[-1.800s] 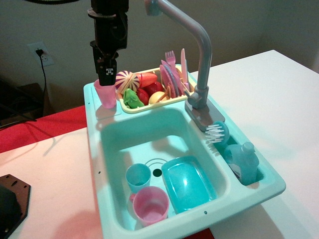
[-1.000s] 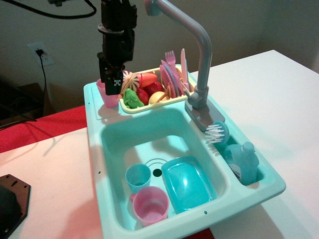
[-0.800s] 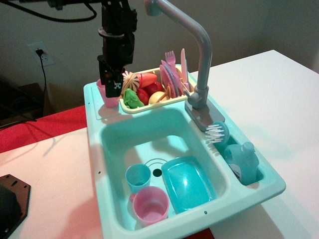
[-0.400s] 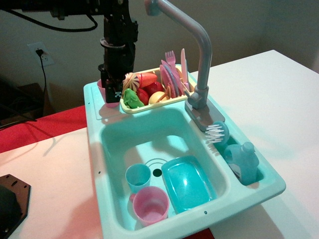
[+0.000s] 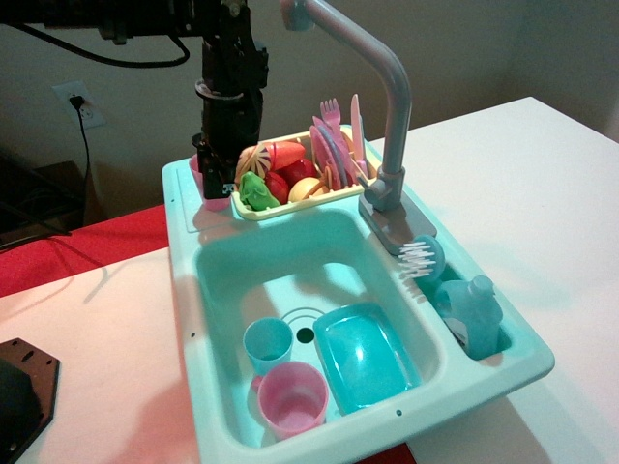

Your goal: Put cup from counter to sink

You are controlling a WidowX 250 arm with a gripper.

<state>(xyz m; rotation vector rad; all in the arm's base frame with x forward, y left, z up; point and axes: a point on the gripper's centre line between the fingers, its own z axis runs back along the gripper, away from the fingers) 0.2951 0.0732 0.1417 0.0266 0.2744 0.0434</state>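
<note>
Claw (image 5: 215,174) sits low right over the upright cup (image 5: 205,184) on the counter (image 5: 208,215); finger spread can't be told, sink (image 5: 290,280) lies forward.

Turquoise sink (image 5: 338,253) and counter (image 5: 193,217), pale pink cup (image 5: 208,188) at counter's back left corner, black gripper (image 5: 219,174), yellow dish rack (image 5: 290,205), grey faucet (image 5: 382,87), wider pink cup (image 5: 291,398), teal cup (image 5: 267,343), red cloth (image 5: 87,246).

The black gripper (image 5: 219,172) is sitting low over the pink cup (image 5: 204,187) on the counter (image 5: 186,215), hiding most of it; sink (image 5: 280,261) is lying in front
</note>
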